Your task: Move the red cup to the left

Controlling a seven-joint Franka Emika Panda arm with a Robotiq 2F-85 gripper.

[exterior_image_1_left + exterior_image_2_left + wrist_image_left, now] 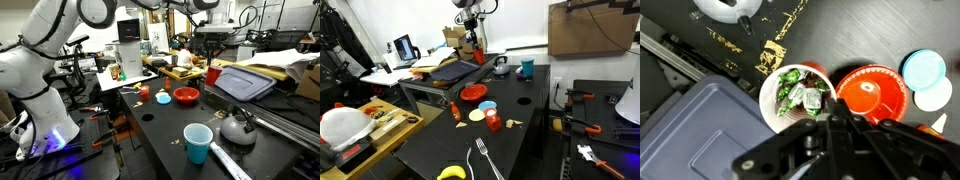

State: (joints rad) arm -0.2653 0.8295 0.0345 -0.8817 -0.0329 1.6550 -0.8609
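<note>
The red cup (212,75) is held above the black table between the red bowl (186,95) and the grey bin lid (245,85). It also shows in an exterior view (477,55). In the wrist view, a round vessel seen from above (795,95), white inside and holding green-wrapped sweets, sits in that same spot. My gripper (207,52) holds the cup by its rim. Its fingers (835,108) look shut on the cup's rim, pointing at the gap between this vessel and the red bowl (872,92).
A steel kettle (238,125) and a taller light-blue cup (198,142) stand nearer the table's front. A blue lid (923,68) and a white disc (932,95) lie beside the red bowl. A small red object (163,98) lies past the bowl. A wooden board with clutter (180,68) is behind.
</note>
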